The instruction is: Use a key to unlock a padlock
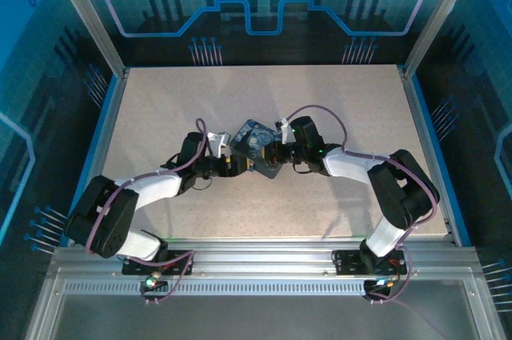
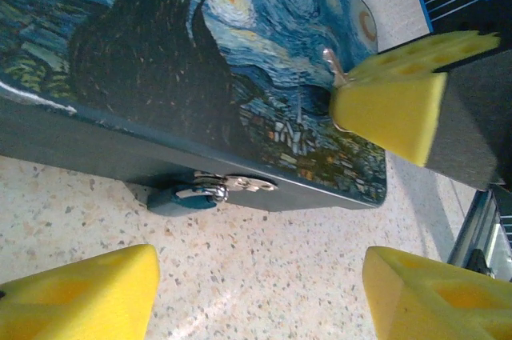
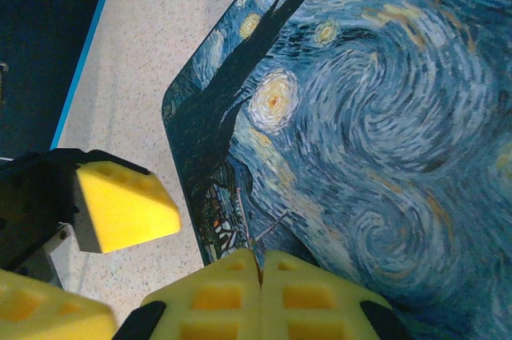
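Padlock [image 2: 192,196] and key [image 3: 266,232] are both at the middle of your scene, so take it from the biggest thing down. Your speckled tabletop [image 1: 160,116] carries one box [image 1: 258,142], lying flat and turned at an angle between the two arms. Its lid bears a swirling blue-and-yellow night-sky print with a dark spire shape, and its side wall is plain dark teal.

Your left pincer [image 2: 256,292] is released: in its wrist view the two yellow foam pads stand well apart, low over the tabletop, just in front of the box's side wall. Your right pincer [image 3: 260,276] is clenched, with its pads pressed flat together, over the lid near that same edge.

You find the padlock low on that side wall, its silvery metal above a dark teal body, down at the tabletop. The key is a thin silvery sliver sticking out from the seam of the right pincer's pads, over the printed lid. You cannot tell whether its tip touches the lid.
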Controlling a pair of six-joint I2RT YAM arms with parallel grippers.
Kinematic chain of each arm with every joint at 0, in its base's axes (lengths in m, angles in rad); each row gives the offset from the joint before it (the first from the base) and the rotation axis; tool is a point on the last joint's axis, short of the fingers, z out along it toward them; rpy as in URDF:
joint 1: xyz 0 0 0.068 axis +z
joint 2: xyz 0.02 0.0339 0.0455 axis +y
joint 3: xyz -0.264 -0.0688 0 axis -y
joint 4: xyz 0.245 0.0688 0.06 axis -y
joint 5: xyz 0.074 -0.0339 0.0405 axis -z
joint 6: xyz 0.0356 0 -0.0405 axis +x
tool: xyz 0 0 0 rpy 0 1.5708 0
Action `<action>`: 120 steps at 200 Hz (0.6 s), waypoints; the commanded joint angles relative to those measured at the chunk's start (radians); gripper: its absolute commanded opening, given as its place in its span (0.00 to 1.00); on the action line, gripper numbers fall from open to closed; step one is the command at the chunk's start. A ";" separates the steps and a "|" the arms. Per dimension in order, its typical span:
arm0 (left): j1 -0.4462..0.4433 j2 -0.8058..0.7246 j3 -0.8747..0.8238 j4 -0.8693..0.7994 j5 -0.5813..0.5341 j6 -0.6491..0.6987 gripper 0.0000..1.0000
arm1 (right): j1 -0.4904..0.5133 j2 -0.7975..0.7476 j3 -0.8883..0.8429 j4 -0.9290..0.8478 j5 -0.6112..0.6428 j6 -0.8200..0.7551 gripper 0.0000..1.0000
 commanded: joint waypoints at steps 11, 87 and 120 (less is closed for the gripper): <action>-0.022 0.077 -0.028 0.158 0.006 -0.001 0.66 | 0.011 0.009 0.004 -0.048 0.039 -0.021 0.00; -0.102 0.195 -0.036 0.315 -0.187 0.056 0.64 | 0.013 -0.004 -0.008 -0.050 0.042 -0.029 0.00; -0.119 0.207 -0.033 0.316 -0.243 0.096 0.64 | 0.012 -0.009 -0.014 -0.050 0.046 -0.035 0.00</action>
